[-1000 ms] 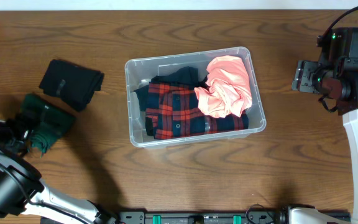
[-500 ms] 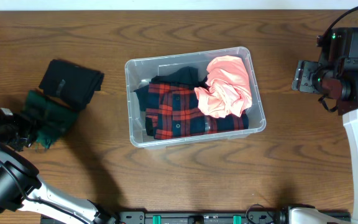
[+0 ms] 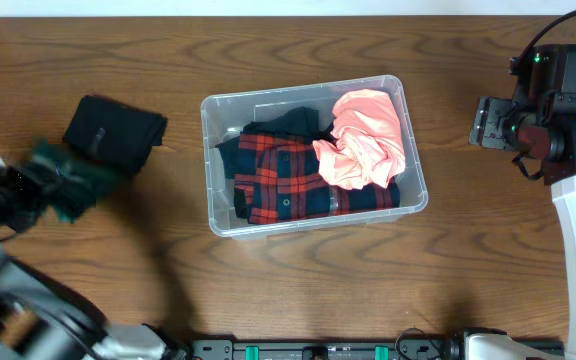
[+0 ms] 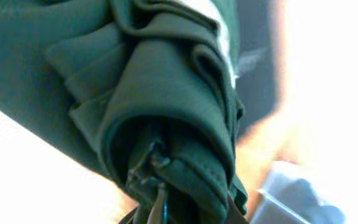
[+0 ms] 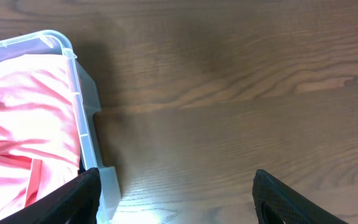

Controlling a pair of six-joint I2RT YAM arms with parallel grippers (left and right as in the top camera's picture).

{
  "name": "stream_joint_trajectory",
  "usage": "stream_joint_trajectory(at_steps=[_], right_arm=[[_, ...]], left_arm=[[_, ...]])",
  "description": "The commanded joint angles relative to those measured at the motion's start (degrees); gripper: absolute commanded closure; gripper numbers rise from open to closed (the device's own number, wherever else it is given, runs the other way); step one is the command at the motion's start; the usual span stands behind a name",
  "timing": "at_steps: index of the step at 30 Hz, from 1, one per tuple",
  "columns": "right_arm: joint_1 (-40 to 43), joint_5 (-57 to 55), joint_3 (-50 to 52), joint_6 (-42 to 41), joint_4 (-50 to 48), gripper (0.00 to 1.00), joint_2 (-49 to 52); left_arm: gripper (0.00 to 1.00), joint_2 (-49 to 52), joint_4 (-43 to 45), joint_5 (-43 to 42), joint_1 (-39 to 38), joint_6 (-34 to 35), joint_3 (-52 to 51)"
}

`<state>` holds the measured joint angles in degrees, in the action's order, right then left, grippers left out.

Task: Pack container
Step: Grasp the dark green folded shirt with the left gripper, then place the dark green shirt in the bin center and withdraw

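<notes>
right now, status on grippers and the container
Left gripper shut on green garment. Right gripper open, empty, right of container. Container holds plaid shirt, pink garment. Black garment left of container, near the path.

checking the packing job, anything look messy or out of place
The pink garment sits crumpled in a heap at the right end of the container, not flat like the plaid shirt beside it. Nothing looks spilled or damaged.

Robot lab bench: wood-grain table [image 3: 298, 280], black mounting rail [image 3: 318, 350] along its edge.
</notes>
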<state>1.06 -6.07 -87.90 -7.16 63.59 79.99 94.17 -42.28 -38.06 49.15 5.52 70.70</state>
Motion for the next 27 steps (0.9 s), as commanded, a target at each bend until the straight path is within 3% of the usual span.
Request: stream_joint_trajectory(at_steps=[1, 8, 16, 22, 27], right_arm=[[0.3, -0.6, 0.1, 0.4, 0.0, 0.25, 0.0], [0.3, -0.5, 0.1, 0.3, -0.1, 0.25, 0.0], [0.3, -0.5, 0.1, 0.3, 0.0, 0.24, 0.0], [0.3, -0.6, 0.1, 0.4, 0.2, 0.24, 0.0], [0.3, -0.6, 0.1, 0.4, 0.2, 0.24, 0.0]], left_arm=[[0.94, -11.5, -0.3, -3.7, -5.0, 0.5, 1.1], [0.94, -24.2, 0.2, -2.5, -28.8, 0.6, 1.1], [0.94, -18.1, 9.2, -1.7, -58.4, 3.3, 1.1], [0.94, -8.0, 14.4, 0.8, -68.5, 7.6, 1.1], [0.94, -1.7, 14.3, 3.0, -69.9, 9.0, 1.1]])
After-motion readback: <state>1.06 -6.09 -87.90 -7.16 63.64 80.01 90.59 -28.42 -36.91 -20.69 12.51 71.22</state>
